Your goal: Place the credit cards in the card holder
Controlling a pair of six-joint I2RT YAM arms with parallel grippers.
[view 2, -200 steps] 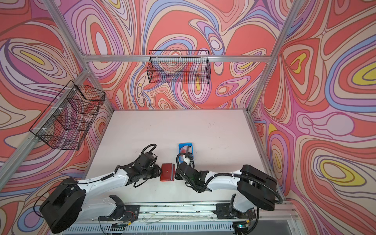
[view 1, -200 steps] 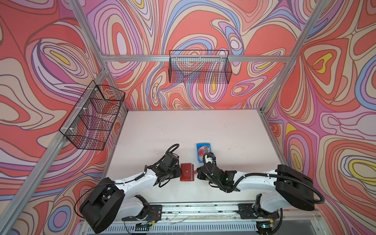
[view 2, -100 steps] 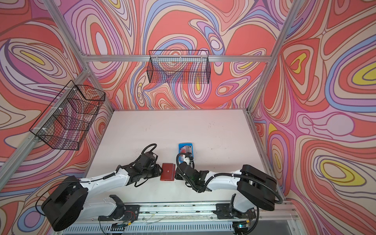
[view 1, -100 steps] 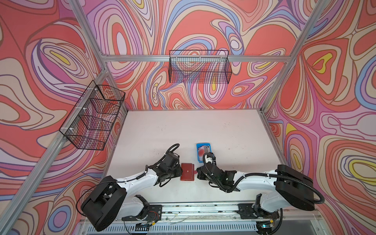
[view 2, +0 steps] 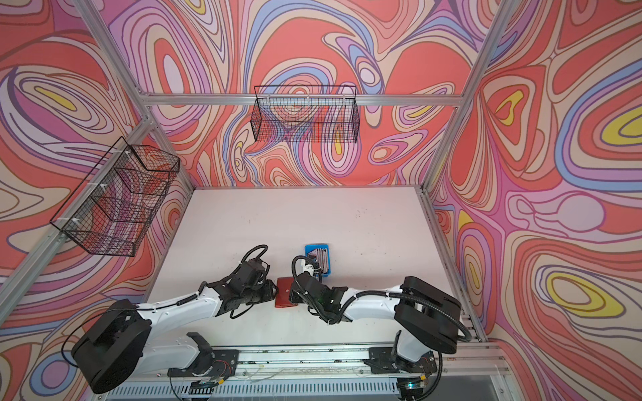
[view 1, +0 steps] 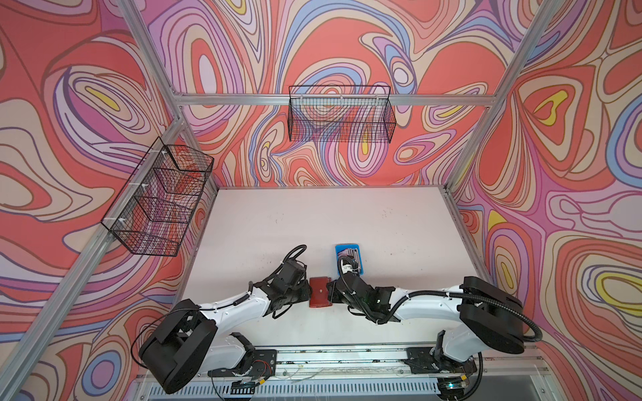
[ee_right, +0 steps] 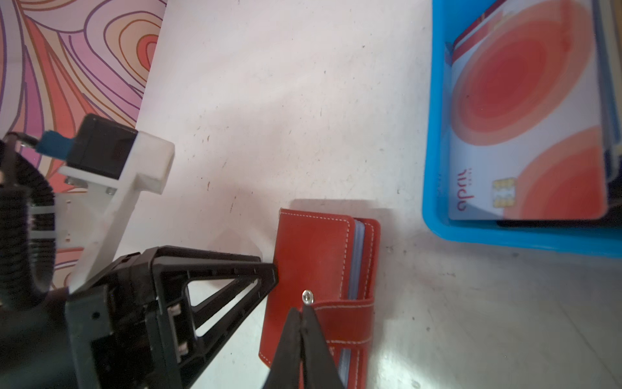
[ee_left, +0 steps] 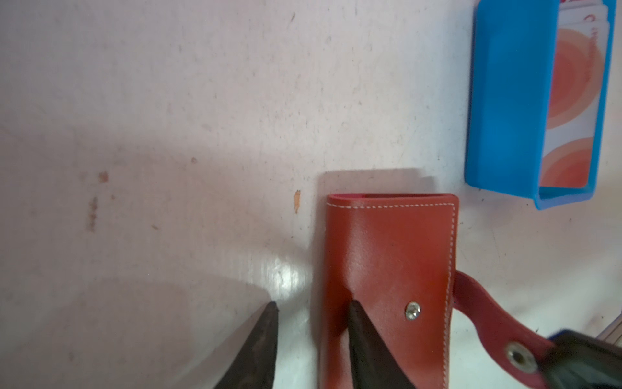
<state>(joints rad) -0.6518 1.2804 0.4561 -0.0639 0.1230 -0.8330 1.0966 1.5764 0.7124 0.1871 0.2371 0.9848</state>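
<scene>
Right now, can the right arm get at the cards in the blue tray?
Probably not yet: the right gripper is shut on the wallet strap. The tray sits close by, cards uncovered, so releasing should free it.

White arm links (view 1: 236, 307), bulky black joints (view 1: 177, 340) (ribbed black cables (ee_right: 23, 235) alongside).

card holder (ee_left: 387, 256) red, white stitching (ee_left: 397, 206), silver snap (ee_left: 412, 310) | tray (ee_right: 434, 134) bright blue | top credit card (ee_right: 525, 118) white w/ red-orange concentric circles | table (view 1: 312, 215) pale pink-white | walls (view 1: 312, 41) red/pink/lilac/blue/yellow swirls | wire baskets (view 1: 342, 118) blk
</scene>
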